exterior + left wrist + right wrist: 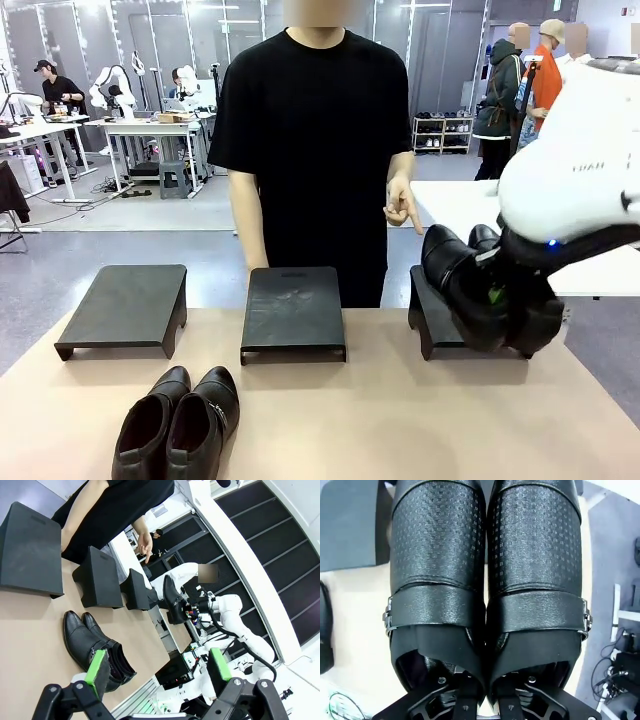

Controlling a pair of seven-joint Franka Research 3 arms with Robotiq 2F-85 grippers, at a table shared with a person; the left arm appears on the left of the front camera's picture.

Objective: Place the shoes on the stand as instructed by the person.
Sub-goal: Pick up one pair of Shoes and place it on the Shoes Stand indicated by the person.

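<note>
Black shoes (450,268) tilt above the right stand (427,325), pinched by the right fingers (493,295). Let go crooked, they could slide off it.

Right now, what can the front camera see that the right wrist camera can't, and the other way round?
Front camera: the person's hand pointing a finger downward, and three flat black stands in a row. Right wrist camera: up close, the dotted leather pattern, silver metal buckles and the black fingers gripping at the heel ends. Both: the held pair of glossy black leather shoes, the tan table and one stand.
</note>
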